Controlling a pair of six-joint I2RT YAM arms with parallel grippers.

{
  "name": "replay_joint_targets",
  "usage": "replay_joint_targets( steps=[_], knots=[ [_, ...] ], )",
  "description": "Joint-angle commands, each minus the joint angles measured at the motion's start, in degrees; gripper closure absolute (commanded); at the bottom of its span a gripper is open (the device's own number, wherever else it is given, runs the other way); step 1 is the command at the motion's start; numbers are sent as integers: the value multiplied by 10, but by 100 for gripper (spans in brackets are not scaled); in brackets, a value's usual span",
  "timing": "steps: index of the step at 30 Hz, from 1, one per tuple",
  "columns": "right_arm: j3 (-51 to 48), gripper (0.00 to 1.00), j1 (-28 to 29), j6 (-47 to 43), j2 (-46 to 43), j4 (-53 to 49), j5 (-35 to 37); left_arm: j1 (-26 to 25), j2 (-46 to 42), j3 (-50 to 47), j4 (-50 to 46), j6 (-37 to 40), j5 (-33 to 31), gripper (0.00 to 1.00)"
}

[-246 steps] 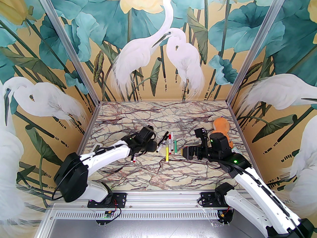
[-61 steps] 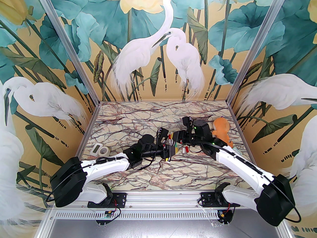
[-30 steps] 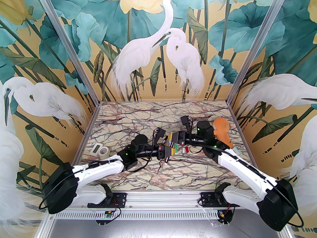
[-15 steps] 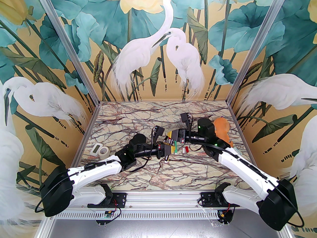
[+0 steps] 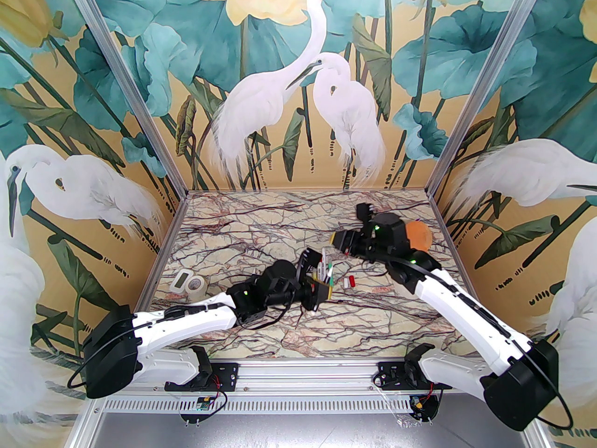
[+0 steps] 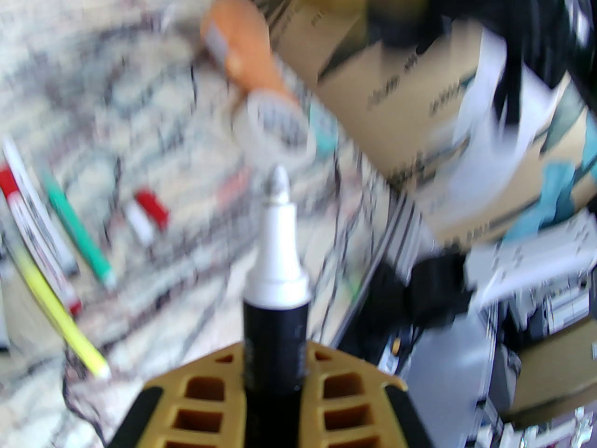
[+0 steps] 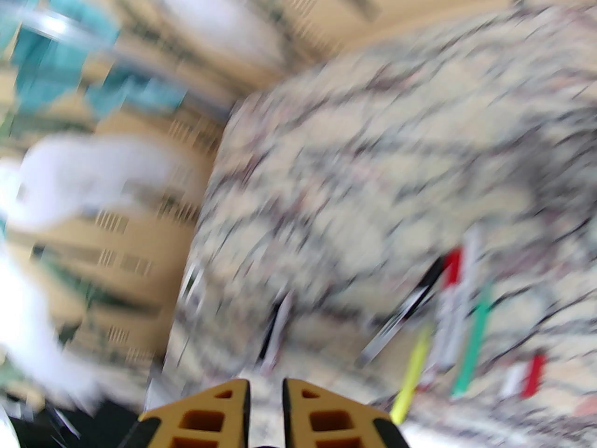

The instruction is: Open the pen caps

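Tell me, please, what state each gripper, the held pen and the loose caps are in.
left gripper: shut on the black pen
black pen: uncapped, tip bare
right gripper: shut, contents unclear
red cap: off, lying loose
whitish cap: off, beside the red cap
red-capped pen: cap on, lying flat

Open marble lines the bench's [image 5: 261, 213] far and near edges. At centre, a row of pens [image 5: 326, 269], a loose red cap [image 5: 352, 281] and the left end effector [image 5: 322, 293] gripping a black marker [image 6: 275, 306] block passage. A tape roll [image 5: 196, 286] sits by the left edge, an orange toy [image 5: 418, 235] by the right.
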Motion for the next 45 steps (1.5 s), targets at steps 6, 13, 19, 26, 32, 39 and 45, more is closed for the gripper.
replay_joint_targets(
  steps=[6, 13, 19, 26, 32, 39, 45],
  knots=[
    [-10, 88, -16, -44, -12, 37, 3, 0, -24, -12, -4, -5, 17, 100],
    [-45, 86, -16, -116, -56, -52, 56, 0, -68, -10, -31, -17, -32, 100],
    [-91, 84, -16, -177, -76, -129, 134, 15, -99, -29, -27, -29, -65, 100],
    [-147, 84, -22, -193, -54, -103, 155, 44, -114, -47, -5, -45, -37, 100],
    [-164, 84, -43, -188, 7, -68, 138, 58, -128, -66, 19, -58, -23, 99],
    [-169, 83, -63, -185, 66, -32, 131, 65, -122, -82, 33, -69, -9, 99],
    [-171, 81, -68, -184, 107, -9, 129, 70, -125, -81, 31, -69, -6, 98]
  ],
)
